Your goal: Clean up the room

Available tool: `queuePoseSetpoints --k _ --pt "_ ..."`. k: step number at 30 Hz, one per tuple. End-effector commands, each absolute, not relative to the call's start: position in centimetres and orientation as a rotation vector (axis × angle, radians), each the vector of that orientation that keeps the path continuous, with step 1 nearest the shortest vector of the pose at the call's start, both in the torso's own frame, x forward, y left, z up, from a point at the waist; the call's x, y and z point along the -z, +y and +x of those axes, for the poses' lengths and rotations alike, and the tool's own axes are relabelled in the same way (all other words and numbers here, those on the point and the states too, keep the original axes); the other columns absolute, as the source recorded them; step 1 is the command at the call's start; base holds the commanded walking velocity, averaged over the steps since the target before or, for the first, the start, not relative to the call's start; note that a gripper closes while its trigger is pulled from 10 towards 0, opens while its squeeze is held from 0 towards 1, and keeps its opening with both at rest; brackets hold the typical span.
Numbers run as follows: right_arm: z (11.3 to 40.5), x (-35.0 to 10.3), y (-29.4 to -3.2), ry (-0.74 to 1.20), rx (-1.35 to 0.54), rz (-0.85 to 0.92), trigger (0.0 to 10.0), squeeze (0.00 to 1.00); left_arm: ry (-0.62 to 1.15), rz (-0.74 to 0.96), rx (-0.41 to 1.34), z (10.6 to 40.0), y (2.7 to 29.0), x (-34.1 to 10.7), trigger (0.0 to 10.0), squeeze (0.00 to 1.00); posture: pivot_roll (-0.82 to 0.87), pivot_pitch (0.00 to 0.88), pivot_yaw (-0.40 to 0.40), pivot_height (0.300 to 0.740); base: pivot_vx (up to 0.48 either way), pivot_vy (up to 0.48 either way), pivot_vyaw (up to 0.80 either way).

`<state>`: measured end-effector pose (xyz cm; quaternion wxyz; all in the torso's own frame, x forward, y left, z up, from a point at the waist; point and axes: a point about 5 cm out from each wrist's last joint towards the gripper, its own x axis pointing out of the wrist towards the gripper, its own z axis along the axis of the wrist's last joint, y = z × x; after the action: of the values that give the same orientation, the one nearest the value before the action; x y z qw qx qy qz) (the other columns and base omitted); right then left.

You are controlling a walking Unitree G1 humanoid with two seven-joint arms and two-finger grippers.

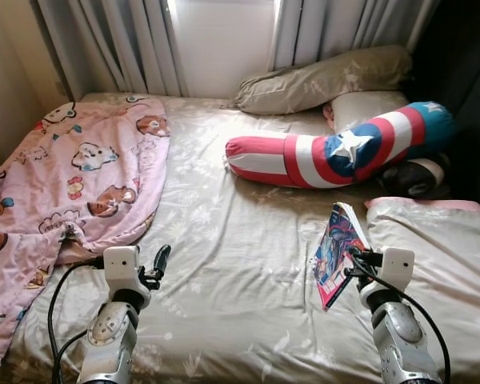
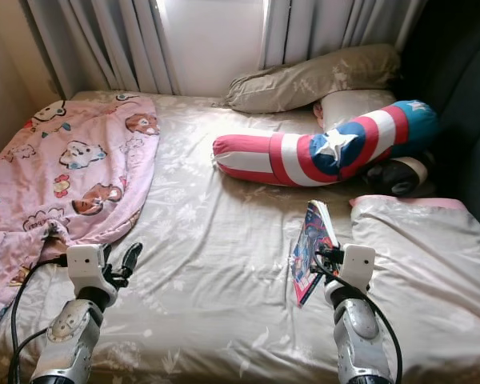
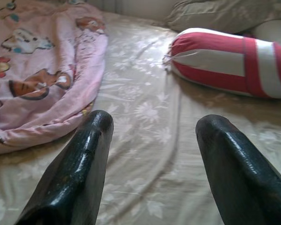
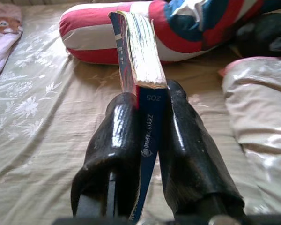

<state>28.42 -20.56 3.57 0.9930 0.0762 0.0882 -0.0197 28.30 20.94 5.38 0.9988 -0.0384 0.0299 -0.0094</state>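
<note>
We've got the comic book pinched by its spine in our right gripper, lifted clear above the bed for carrying off, while our left gripper hovers with fingers spread, holding nothing.

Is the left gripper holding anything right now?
No, the left gripper is open, with only the bed sheet visible between its fingers.

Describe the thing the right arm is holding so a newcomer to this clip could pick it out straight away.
Start at the bed with the beige flowered sheet, then go to its right side, below the red, white and blue star bolster. There the right gripper clamps a book above the sheet: the only flat, glossy, printed thing among soft bedding.
</note>
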Motion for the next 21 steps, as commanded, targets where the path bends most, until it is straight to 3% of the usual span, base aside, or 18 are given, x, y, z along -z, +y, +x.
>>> queuePoseSetpoints --k 1,21 --pt "29.05 -4.93 -20.41 0.102 0.027 0.149 10.0 0.0 0.06 -0.068 0.015 28.31 21.05 -5.54 10.0 0.0 0.03 0.038 -0.033 0.74 0.0 0.0 0.0" --pt "29.04 -4.98 -19.98 0.085 0.02 0.159 10.0 0.0 0.03 -0.072 0.031 28.17 20.54 -5.96 10.0 0.0 0.03 0.014 -0.035 0.74 0.0 0.0 0.0"
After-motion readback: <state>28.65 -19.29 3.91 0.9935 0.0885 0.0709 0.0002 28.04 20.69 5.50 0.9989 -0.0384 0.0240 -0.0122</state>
